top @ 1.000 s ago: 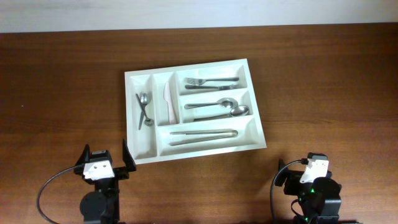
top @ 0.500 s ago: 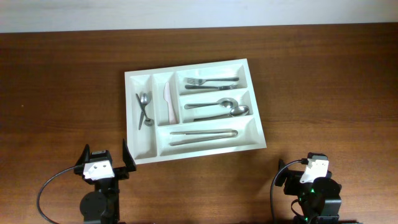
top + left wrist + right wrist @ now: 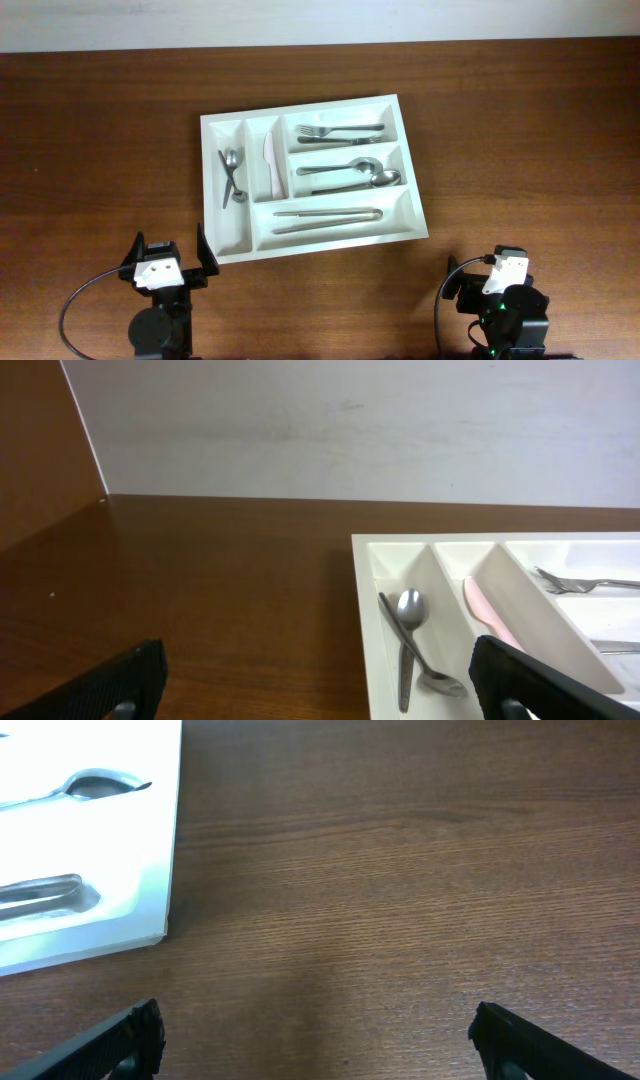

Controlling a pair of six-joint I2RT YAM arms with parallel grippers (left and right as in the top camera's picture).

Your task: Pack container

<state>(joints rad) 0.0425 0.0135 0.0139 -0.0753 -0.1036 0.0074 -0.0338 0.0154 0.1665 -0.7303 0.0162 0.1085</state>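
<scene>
The white cutlery tray lies slightly turned at the table's middle. Its two narrow compartments hold small spoons and a pale knife. The long ones hold forks, spoons and metal tongs. My left gripper is open and empty at the front left, just below the tray's near left corner. In the left wrist view the tray and its small spoons show between the open fingers. My right gripper is open and empty at the front right; its wrist view shows the tray corner.
The brown wooden table runs to a pale wall at the back. The table's left edge meets a brown side panel in the left wrist view.
</scene>
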